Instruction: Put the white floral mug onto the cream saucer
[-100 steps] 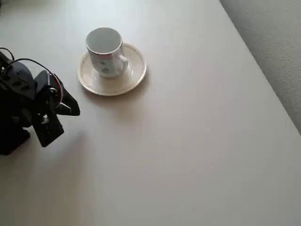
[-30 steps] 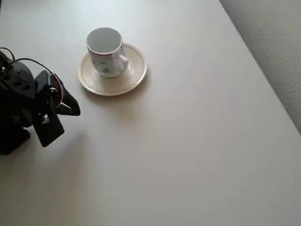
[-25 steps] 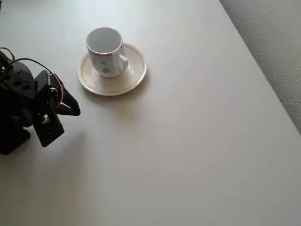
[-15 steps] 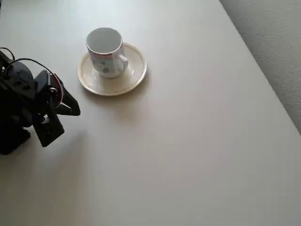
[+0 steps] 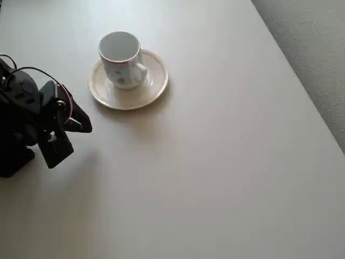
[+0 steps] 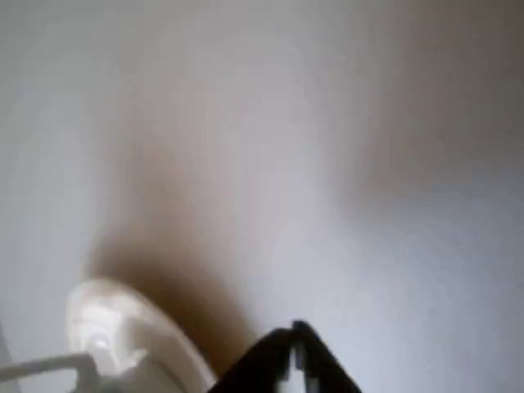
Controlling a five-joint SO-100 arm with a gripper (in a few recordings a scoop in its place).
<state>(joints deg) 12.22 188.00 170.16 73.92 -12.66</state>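
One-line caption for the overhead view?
White floral mug standing upright on cream saucer; gripper shut, apart from both.

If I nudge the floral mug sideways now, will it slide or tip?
Probably slide: the white floral mug stands upright in the glossy cream saucer, which looks slick. The raised rim may catch its base and tip it. Looks ceramic, so likely rigid and chippable.

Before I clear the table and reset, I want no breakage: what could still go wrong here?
The white floral mug stands off centre on the cream saucer, toward its upper-left rim in the overhead view, so a bump to the table might tip or slide it. The tool is parked just below-left of the saucer with its tips together; an arm swing toward the upper right could clip the rim. The mug's handle juts toward the right and could snag.
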